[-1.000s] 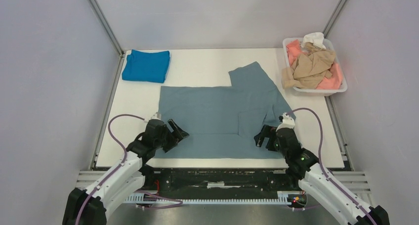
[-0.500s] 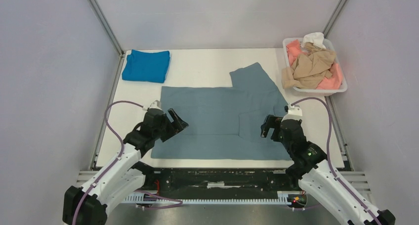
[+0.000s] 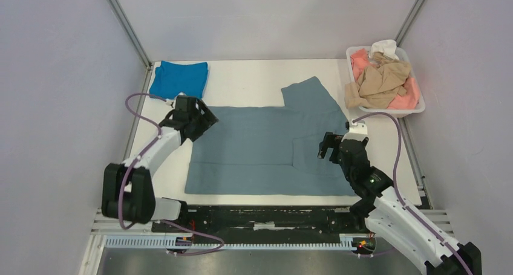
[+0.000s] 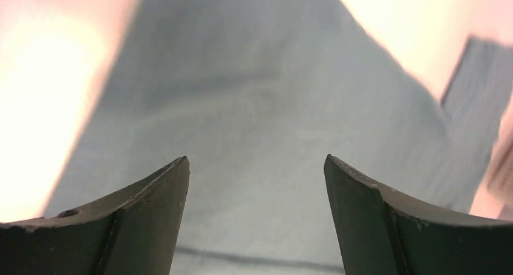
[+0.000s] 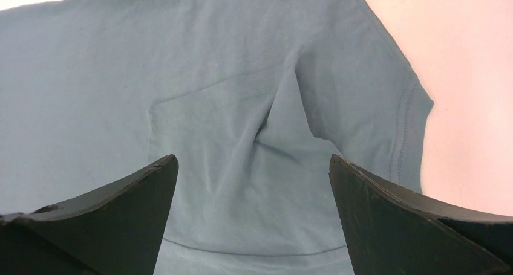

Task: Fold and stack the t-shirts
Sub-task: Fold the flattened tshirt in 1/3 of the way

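Note:
A dusty grey-blue t-shirt (image 3: pixel 260 145) lies spread on the white table, one sleeve sticking out at the back right and a fold on its right side. A folded bright blue t-shirt (image 3: pixel 179 79) lies at the back left. My left gripper (image 3: pixel 202 116) is open and empty over the grey-blue shirt's back left corner; in the left wrist view (image 4: pixel 257 166) the cloth (image 4: pixel 254 106) fills most of the frame, blurred. My right gripper (image 3: pixel 330 148) is open and empty above the shirt's right side; the right wrist view (image 5: pixel 254 166) shows the creased fold (image 5: pixel 272 136) and sleeve hem.
A white plastic tub (image 3: pixel 417 109) at the back right holds tan (image 3: pixel 381 81), salmon-pink (image 3: pixel 362 62) and white (image 3: pixel 385 47) shirts in a heap. Metal frame posts and grey walls close in both sides. The table's front edge (image 3: pixel 266 199) lies just before the arm bases.
My left arm has swung from the shirt's near left corner to its back left corner. My right gripper has moved a little farther over the shirt's right side. The shirt's left edge has shifted slightly.

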{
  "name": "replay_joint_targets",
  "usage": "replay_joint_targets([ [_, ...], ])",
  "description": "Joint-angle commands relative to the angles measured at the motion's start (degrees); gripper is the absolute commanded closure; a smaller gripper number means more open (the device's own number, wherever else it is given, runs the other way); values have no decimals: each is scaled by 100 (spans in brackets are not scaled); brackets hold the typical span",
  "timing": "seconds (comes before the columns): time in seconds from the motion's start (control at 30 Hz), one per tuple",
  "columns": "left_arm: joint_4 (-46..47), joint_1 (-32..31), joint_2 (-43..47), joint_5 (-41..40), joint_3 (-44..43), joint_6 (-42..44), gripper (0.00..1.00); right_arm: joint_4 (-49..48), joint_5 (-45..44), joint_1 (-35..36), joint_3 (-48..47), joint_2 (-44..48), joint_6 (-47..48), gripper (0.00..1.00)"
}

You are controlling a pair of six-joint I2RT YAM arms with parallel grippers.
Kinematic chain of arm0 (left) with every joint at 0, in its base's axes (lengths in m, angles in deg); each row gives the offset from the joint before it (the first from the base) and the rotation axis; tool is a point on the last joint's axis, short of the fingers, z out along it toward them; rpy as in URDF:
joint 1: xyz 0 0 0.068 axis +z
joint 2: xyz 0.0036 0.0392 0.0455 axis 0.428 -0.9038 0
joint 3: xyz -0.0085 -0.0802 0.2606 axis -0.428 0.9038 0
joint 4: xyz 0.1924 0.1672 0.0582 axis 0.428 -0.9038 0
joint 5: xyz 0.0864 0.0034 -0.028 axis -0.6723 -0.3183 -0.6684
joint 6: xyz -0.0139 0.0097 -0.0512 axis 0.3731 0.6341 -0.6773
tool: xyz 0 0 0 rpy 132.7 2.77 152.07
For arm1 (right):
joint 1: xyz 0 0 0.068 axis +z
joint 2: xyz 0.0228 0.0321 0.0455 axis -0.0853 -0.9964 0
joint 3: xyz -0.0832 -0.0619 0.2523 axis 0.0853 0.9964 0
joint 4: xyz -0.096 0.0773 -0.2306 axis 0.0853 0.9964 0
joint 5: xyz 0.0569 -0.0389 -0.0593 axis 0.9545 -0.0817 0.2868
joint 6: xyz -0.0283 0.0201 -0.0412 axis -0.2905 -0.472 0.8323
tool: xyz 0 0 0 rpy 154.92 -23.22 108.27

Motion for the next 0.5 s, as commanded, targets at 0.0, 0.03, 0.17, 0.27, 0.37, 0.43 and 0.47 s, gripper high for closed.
replay_joint_targets([
  [0.0,477,695,-1322,46,-933,229,12,-621,-172,13,-76,-473,215,2],
  [0.03,485,800,-1700,123,-1180,267,12,-651,-166,13,-98,-577,265,2],
  [0.17,391,1090,-3032,226,-2299,411,12,-737,-159,12,-165,-956,408,2],
  [0.27,396,1216,-3697,609,-2887,530,12,-779,-161,11,-171,-1092,476,2],
  [0.37,319,1216,-4006,326,-3190,805,12,-794,-181,17,-136,-1118,495,2],
  [0.43,89,1216,-4107,30,-3343,923,12,-871,-205,6,-70,-1105,497,2],
  [0.47,49,1216,-4141,-76,-3367,1019,12,-913,-211,7,-45,-1103,497,2],
])
